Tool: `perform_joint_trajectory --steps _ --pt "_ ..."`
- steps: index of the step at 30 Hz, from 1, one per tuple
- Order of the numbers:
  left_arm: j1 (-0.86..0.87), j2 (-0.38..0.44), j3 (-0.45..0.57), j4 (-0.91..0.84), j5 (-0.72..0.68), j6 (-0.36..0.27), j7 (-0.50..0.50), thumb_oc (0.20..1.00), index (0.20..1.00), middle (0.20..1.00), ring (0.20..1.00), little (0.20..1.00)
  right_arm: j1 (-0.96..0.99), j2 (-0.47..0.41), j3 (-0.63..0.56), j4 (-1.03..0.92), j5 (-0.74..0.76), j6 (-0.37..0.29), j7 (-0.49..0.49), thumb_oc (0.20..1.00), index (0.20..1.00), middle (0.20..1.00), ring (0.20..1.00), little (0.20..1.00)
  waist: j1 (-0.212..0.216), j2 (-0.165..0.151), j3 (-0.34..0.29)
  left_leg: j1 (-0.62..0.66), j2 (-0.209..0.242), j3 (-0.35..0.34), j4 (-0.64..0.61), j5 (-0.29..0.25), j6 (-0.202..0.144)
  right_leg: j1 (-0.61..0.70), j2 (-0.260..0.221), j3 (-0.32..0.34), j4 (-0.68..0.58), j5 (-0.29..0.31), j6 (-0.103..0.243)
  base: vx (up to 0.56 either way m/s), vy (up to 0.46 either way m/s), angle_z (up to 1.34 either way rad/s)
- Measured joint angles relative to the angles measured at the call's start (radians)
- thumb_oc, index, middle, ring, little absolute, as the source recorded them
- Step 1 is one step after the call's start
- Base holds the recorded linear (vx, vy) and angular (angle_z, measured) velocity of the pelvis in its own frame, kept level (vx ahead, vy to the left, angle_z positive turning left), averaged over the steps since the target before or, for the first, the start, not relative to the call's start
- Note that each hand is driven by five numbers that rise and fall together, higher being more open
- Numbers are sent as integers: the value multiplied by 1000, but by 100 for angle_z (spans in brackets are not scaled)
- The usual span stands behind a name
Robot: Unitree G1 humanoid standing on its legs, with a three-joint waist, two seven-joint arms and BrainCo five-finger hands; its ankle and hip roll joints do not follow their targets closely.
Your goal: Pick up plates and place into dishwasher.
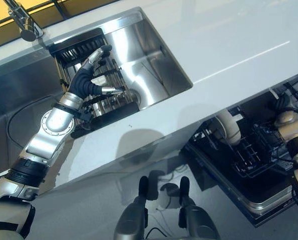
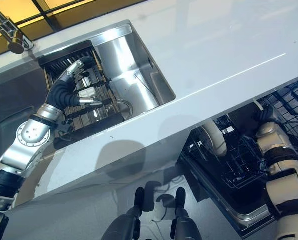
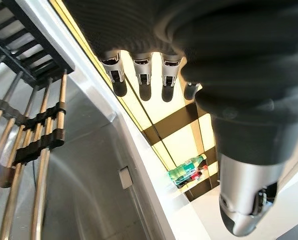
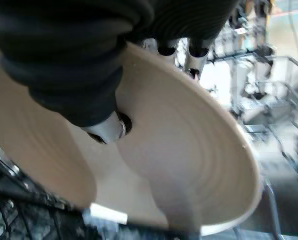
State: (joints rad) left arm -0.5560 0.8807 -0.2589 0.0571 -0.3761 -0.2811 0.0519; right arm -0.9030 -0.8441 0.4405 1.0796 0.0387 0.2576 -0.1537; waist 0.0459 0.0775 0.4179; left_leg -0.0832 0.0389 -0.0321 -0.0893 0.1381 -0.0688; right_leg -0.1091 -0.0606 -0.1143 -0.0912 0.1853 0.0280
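While the left robot hand (image 1: 91, 75) reaches into the steel sink (image 1: 154, 65), its fingers (image 3: 141, 80) stand straight and relaxed above the dark drying rack (image 1: 96, 95) that sits in the sink's left part, and they hold nothing. The left wrist view shows the fingertips in a row against the yellow panels beyond the sink, with the thumb (image 3: 244, 200) held apart from them. A tap (image 1: 23, 22) stands at the far left edge of the sink, set in the white table (image 1: 229, 45).

To the right, below the table's front edge, the dishwasher (image 1: 249, 165) is open with its black wire basket (image 1: 254, 145) pulled out. A cream plate (image 4: 189, 165) is in the right robot hand (image 4: 106, 127), whose thumb presses on the plate's inner face while the fingers (image 4: 196, 50) curl past its rim behind; the hand is clamped on the plate. In the head views the right arm reaches down to the basket, and a pale plate (image 1: 230, 129) stands on edge among the basket's wires, just left of that arm. Whether this is the held plate cannot be told from those views.
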Motion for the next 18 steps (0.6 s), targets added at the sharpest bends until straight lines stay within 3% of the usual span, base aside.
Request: perform_joint_trajectory --steps 12,13,14,18 --pt "-68 -54 -7 -3 0 1 7 1000 1000 1000 1000 1000 -19 -2 5 139 69 -19 176 200 200 200 200 200 -6 1 1 48 8 6 0 -3 -6 41 5 -7 0 -3 -4 -42 39 -3" --pt "-70 -58 -7 -8 0 1 6 1000 1000 1000 1000 1000 -19 -2 6 144 69 -19 183 297 297 297 297 297 -5 1 1 53 9 7 0 -4 -7 47 6 -8 0 -4 -5 -14 31 0" --pt "-72 -62 -7 -11 1 1 5 1000 1000 1000 1000 1000 -19 -2 8 147 69 -19 189 1000 1000 1000 1000 1000 -6 1 0 58 10 7 0 -6 -11 52 7 -8 0 -4 -5 4 43 1" --pt "-73 -91 -8 -18 1 2 -12 1000 1000 1000 1000 1000 -12 5 3 148 81 -19 203 1000 1000 1000 1000 1000 -6 1 0 93 11 9 0 -10 -14 88 8 -9 0 -11 -7 31 32 1"
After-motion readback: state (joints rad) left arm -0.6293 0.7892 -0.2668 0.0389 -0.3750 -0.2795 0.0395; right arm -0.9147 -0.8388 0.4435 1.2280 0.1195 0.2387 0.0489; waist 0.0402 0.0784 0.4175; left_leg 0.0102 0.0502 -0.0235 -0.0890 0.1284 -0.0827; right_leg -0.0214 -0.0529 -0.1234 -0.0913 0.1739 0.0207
